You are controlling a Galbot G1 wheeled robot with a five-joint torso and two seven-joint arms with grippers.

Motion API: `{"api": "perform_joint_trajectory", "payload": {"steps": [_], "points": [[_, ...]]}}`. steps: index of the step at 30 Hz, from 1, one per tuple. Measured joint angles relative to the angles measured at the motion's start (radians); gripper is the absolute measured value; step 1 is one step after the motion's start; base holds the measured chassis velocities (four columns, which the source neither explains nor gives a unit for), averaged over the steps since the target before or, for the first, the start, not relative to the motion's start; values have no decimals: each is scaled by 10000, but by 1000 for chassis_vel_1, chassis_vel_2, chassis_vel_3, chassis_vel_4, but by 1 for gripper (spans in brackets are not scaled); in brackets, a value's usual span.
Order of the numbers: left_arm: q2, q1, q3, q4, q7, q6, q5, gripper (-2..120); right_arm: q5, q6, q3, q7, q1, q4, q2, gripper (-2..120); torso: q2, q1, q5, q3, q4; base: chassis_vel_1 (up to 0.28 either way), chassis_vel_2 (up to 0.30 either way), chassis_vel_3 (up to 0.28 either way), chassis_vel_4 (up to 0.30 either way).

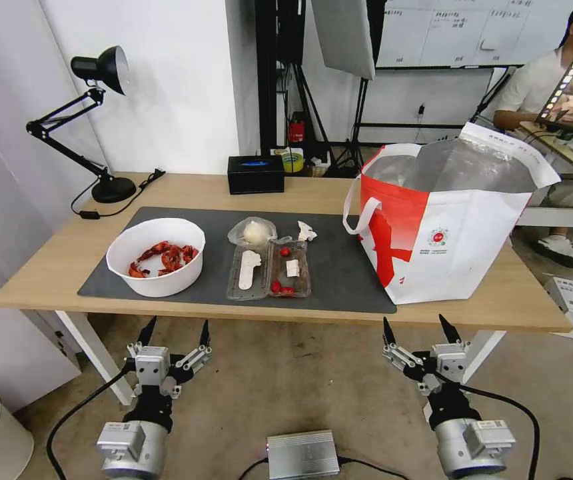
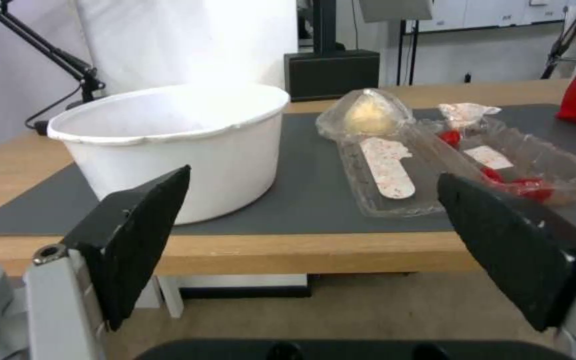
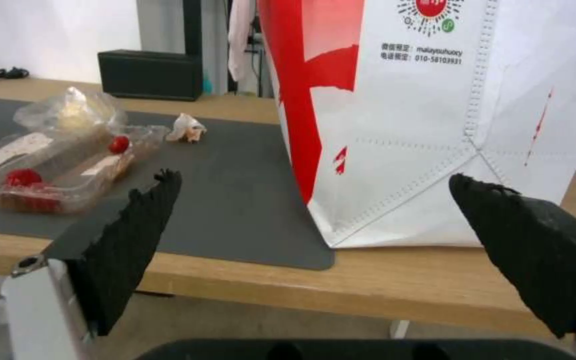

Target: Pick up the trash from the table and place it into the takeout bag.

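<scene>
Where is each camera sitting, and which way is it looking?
Head view: up high, looking down at the table; both arms show, left gripper and right gripper open below the near edge.
Left wrist view: low behind the open fingers, facing the white bowl.
Right wrist view: low, facing the takeout bag.
All three share the clamshell tray.

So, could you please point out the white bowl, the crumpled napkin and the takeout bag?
white bowl (image 1: 156, 277), head view, on its outer front wall.
crumpled napkin (image 1: 306, 231), head view, on the middle of the wad.
takeout bag (image 1: 473, 253), head view, on its white front panel, beside the round logo.
</scene>
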Motion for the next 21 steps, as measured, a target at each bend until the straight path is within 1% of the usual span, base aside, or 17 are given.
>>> {"api": "perform_joint_trajectory", "payload": {"steps": [21], "points": [[0,0,0,0,0,0,0,100,0,0,0,0,0,0,0,100,0,0,0,0,0,0,0,0,0]]}}
